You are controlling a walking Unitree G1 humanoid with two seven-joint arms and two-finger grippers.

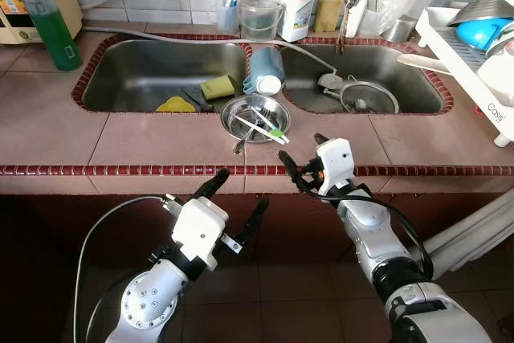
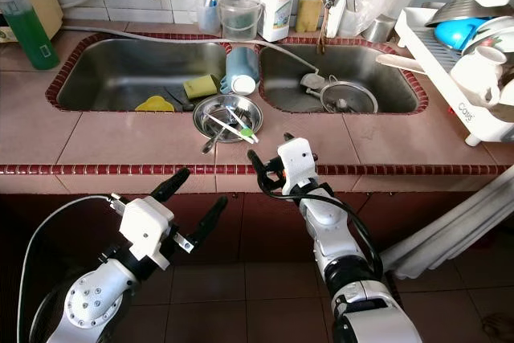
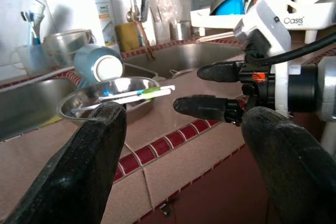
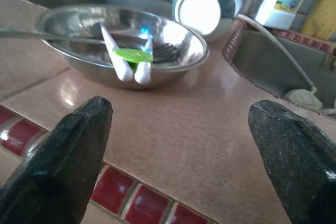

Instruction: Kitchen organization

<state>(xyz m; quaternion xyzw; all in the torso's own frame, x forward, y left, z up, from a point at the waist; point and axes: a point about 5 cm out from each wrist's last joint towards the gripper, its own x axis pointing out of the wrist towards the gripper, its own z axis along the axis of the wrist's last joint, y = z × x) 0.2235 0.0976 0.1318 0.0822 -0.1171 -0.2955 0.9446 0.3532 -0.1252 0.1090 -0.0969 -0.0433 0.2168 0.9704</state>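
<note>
A steel bowl [image 1: 255,117] sits on the tiled counter between the two sinks, holding white tongs with a green tip [image 1: 265,127] and other cutlery. A blue cup [image 1: 265,71] lies on its side just behind it. My right gripper [image 1: 305,157] hovers open at the counter's front edge, just right of the bowl, nothing between its fingers. My left gripper [image 1: 238,202] is open too, a little higher and short of the counter's front edge. In the right wrist view the bowl [image 4: 121,45] lies close ahead.
The left sink [image 1: 165,74] holds a yellow sponge [image 1: 218,87] and a yellow scrap. A strainer [image 1: 369,96] lies in the right sink. A green soap bottle [image 1: 50,26] stands far left. A dish rack [image 1: 462,46] with bowls stands at right. Bottles and cups line the back.
</note>
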